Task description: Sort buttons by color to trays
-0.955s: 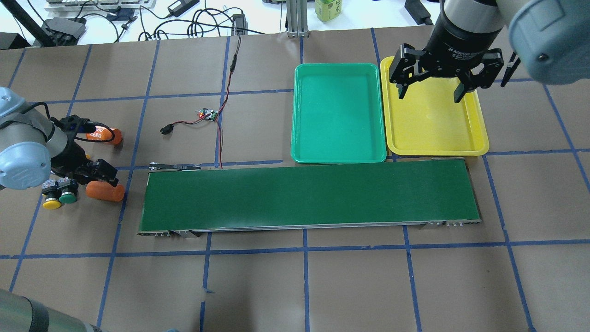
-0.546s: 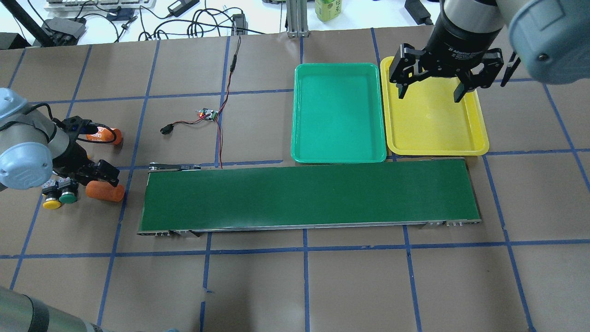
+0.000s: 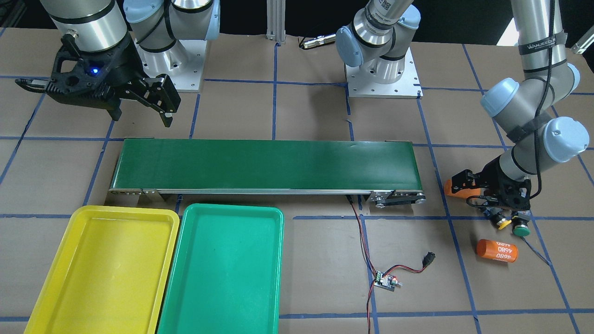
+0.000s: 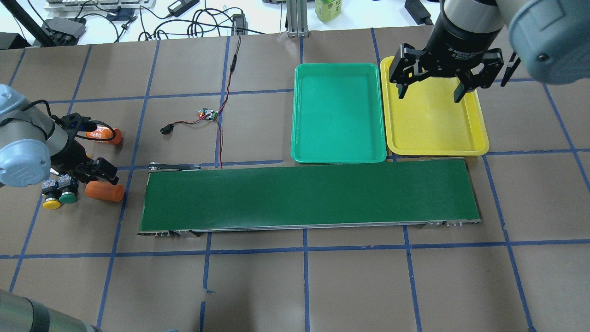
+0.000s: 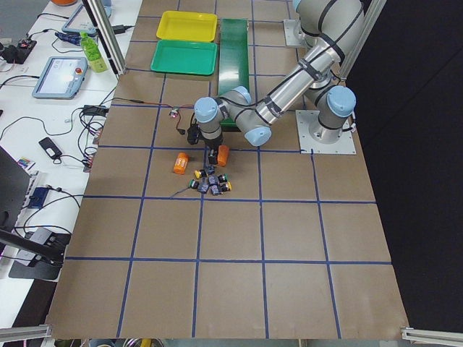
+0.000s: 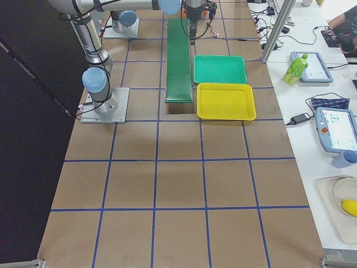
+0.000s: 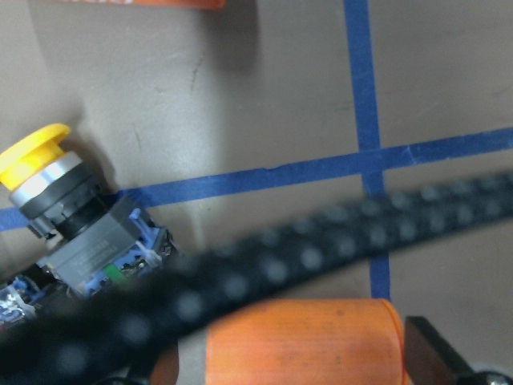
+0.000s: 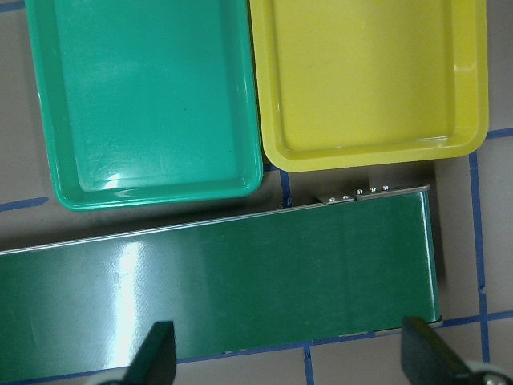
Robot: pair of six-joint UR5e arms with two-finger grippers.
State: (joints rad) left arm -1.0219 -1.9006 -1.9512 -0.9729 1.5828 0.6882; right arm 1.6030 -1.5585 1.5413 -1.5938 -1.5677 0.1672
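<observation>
A yellow-capped button (image 4: 51, 203) and a green-capped button (image 4: 69, 198) lie side by side at the table's left end, just beside my left gripper (image 4: 87, 173). The exterior left view shows the whole cluster of buttons (image 5: 210, 182). The left gripper is open and low over the table, and an orange cylinder (image 7: 300, 341) lies between its fingers. A yellow button (image 7: 48, 172) lies just beyond it. The green tray (image 4: 339, 113) and yellow tray (image 4: 438, 129) stand side by side behind the belt. My right gripper (image 4: 428, 90) hangs open and empty above the right end of the belt.
A long dark-green conveyor belt (image 4: 309, 196) crosses the table's middle. A second orange cylinder (image 4: 103, 134) lies behind the left gripper. A small circuit board with red and black wires (image 4: 207, 114) lies left of the green tray. A blurred black cable crosses the left wrist view.
My left gripper has stayed where it was. The buttons, cylinders and right arm have not moved.
</observation>
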